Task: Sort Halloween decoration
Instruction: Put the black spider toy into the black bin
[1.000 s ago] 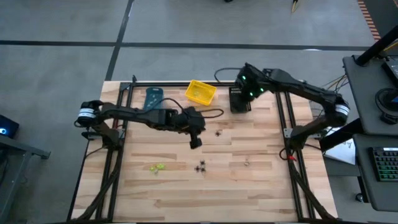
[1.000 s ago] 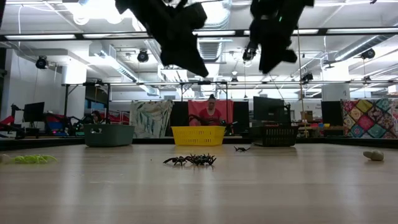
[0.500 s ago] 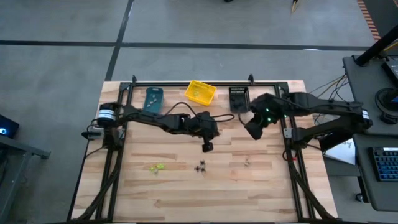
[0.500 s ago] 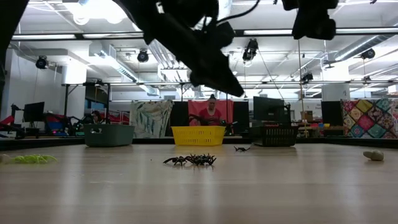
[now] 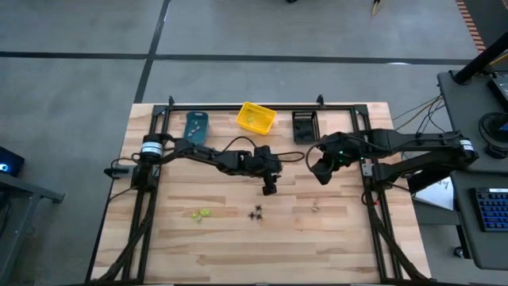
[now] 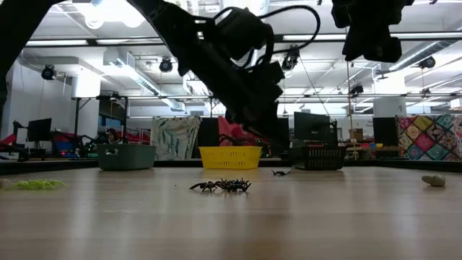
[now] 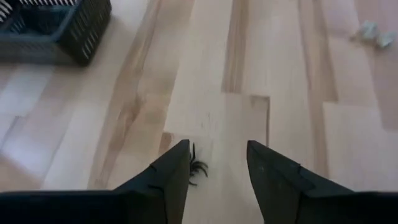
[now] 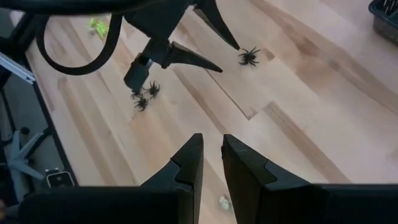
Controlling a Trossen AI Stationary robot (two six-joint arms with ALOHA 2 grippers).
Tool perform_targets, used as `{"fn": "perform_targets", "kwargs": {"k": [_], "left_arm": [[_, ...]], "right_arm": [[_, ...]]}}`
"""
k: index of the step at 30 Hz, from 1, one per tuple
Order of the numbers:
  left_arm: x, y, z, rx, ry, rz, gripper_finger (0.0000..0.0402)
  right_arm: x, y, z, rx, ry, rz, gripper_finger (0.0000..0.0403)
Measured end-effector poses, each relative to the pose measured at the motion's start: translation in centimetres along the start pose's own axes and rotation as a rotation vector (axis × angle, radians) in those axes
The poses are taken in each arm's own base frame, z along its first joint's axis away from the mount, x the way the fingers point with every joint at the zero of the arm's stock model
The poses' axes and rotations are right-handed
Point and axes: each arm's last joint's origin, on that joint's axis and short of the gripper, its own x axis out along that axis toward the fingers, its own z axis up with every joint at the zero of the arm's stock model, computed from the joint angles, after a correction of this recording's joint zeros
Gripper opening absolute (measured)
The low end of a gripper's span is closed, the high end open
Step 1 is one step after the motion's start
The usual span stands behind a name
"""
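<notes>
The Halloween decoration lies scattered on the wooden table. One black spider (image 7: 198,167) rests on the boards right beside one fingertip of my left gripper (image 7: 217,149), which hangs open just above it, slanting down, and touches nothing. Nearer the front edge are a black cluster (image 5: 255,213), a yellow-green piece (image 5: 200,214) and a pale piece (image 5: 315,208). My right gripper (image 8: 211,140) hovers high over the table's right middle (image 5: 321,171). Only a narrow gap shows between its fingers, and nothing is in it.
Three bins stand along the far edge: teal (image 5: 195,125), yellow (image 5: 255,117) and black (image 5: 304,125). A black frame borders the table's left, right and far sides. Bare boards lie between the spiders and the near edge.
My left gripper has sunk and gone toward the table's right, down to the single black spider. My right gripper has swung away from the black bin toward the near edge and stays high. The decorations have not moved.
</notes>
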Motion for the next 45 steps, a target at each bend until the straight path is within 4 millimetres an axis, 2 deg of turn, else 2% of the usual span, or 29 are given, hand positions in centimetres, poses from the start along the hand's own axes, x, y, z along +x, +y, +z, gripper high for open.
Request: {"fn": "perform_targets", "kwargs": {"k": [10, 20, 27, 37, 45], "left_arm": [[2.6, 1.1, -1.8, -0.076, 0.031, 0.066, 0.0130], [2.8, 1.6, -1.8, -0.092, 0.025, 0.075, 0.0119], [2.9, 1.6, -2.5, -0.126, 0.046, 0.077, 0.0105], [3.0, 1.4, -3.4, -0.157, 0.065, 0.023, 0.0066], [3.0, 1.4, -3.8, -0.179, 0.065, 0.016, 0.0005]], "right_arm": [[0.5, -0.2, -0.1, 0.027, 0.011, -0.011, 0.0052], [0.5, -0.2, -0.1, 0.028, 0.009, -0.010, 0.0052], [0.5, -0.2, -0.1, 0.027, 0.008, -0.009, 0.0052], [0.5, -0.1, 0.0, 0.024, 0.000, -0.002, 0.0052], [0.5, -0.1, 0.0, 0.022, -0.003, -0.001, 0.0052]]}}
